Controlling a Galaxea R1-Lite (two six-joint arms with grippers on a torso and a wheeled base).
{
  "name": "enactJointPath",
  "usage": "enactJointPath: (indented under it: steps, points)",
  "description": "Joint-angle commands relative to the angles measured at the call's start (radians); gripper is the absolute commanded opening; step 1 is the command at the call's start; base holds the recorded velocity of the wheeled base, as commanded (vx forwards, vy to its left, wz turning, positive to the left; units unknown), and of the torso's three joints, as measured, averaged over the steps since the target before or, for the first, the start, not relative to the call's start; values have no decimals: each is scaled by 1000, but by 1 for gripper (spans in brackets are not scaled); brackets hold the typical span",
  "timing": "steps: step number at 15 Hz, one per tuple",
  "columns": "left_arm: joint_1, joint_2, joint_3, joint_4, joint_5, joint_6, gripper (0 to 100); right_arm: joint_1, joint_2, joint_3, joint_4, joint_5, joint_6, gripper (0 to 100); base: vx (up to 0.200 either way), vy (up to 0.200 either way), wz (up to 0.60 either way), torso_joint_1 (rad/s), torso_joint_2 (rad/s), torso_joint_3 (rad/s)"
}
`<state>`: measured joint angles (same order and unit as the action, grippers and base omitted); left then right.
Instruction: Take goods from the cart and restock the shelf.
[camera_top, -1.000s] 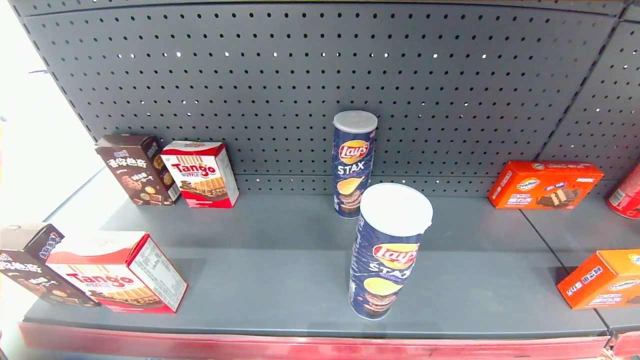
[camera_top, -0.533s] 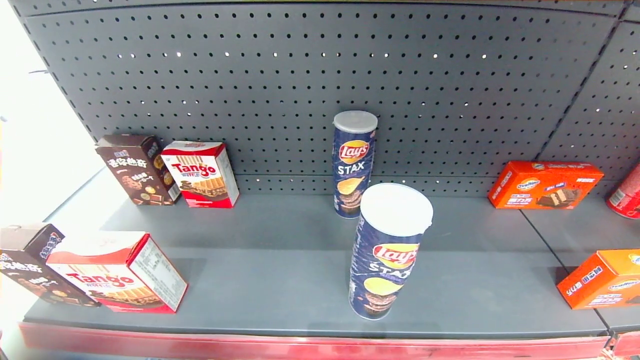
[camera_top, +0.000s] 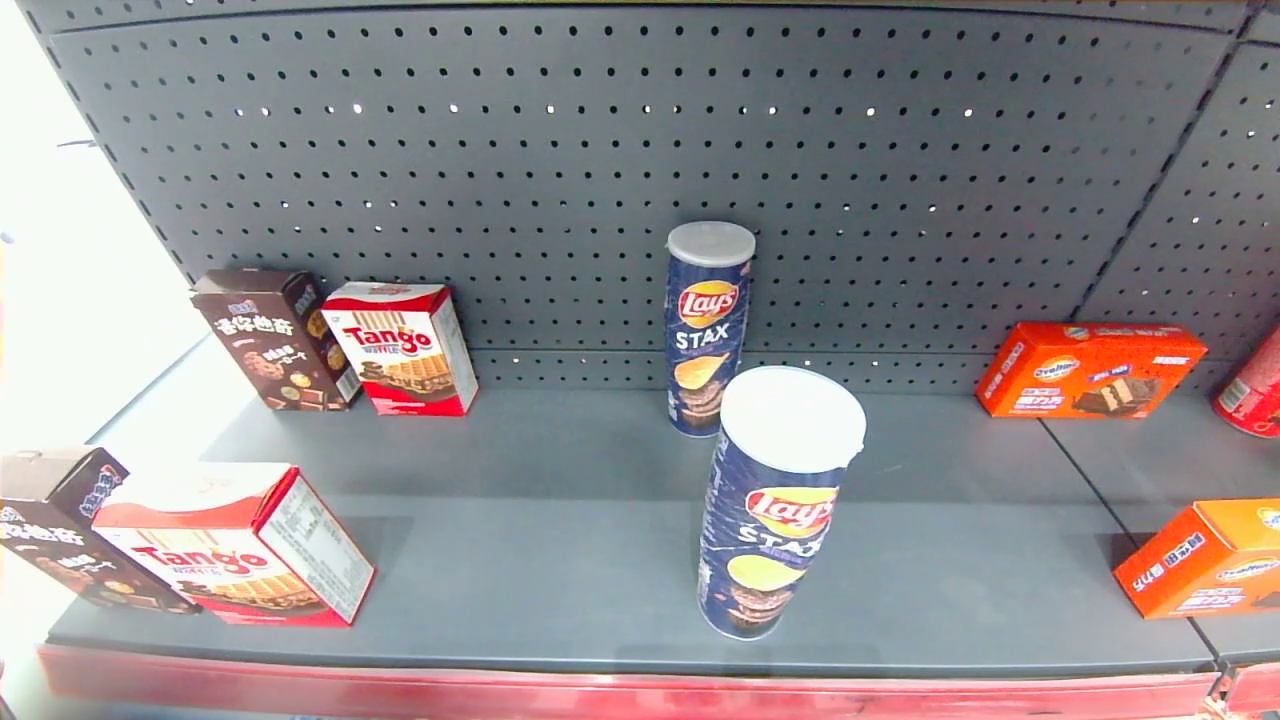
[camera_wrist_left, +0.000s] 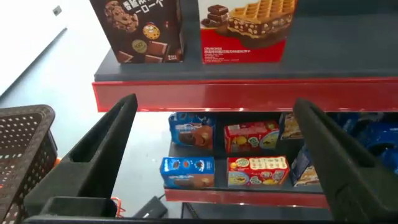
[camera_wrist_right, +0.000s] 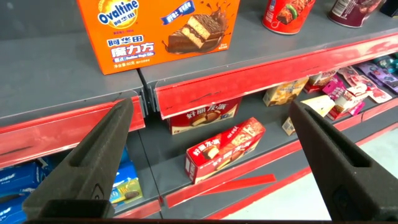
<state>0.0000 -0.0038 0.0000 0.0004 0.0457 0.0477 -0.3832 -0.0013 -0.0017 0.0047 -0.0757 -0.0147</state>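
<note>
**Shelf** (camera_top: 560, 560): grey deck, red front lip.

- **Lower left of frame:** brown biscuit box (camera_top: 60, 525) just beside front wafer box (camera_top: 240, 550), both at the lip.
- **Upper left:** rear biscuit box (camera_top: 270, 335) beside rear wafer box (camera_top: 405, 345).
- **Centre:** rear crisp can (camera_top: 708, 325) upright near the back panel. Front crisp can (camera_top: 775, 500) upright near the lip.
  - Hazard: it is tall and narrow-based, so an incoming arm that brushes it would likely tip it off the edge.
- **Right:** rear orange box (camera_top: 1090, 368); front orange box (camera_top: 1200, 560).

**Left gripper** (camera_wrist_left: 214, 106): fingers spread, empty, facing the lip; mesh basket (camera_wrist_left: 25, 143) nearby.

**Right gripper** (camera_wrist_right: 211, 107): fingers spread, empty.
  - Hazard: a rising finger could snag the lip.
</note>
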Motion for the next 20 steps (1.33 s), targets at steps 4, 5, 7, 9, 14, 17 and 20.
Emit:
enactJointPath:
  steps: [4, 5, 7, 9, 14, 17, 20]
  points:
    - [-3, 4, -3, 6, -38, -8, 100, 76, 1, -1, -9, 117, -22, 100, 0, 0, 0, 0, 0, 0]
    - [-3, 4, -3, 6, -41, -8, 100, 78, 1, 0, -17, 123, -24, 100, 0, 0, 0, 0, 0, 0]
    - [-3, 4, -2, 3, -43, -6, 100, 70, 224, -324, -45, 109, 87, 100, 0, 0, 0, 0, 0, 0]
    - [-3, 4, -2, 3, -52, -8, 100, 76, 590, -575, 8, 122, 211, 100, 0, 0, 0, 0, 0, 0]
    - [-12, 25, -5, 7, -58, -22, 100, 391, 707, -528, -2, 340, -48, 100, 0, 0, 0, 0, 0, 0]
    - [-11, 25, -5, 6, -56, -22, 100, 587, 865, -555, -8, 264, -64, 100, 0, 0, 0, 0, 0, 0]
    - [-9, 24, -3, 6, -60, -23, 100, 797, 1005, -567, -58, 237, -57, 100, 0, 0, 0, 0, 0, 0]
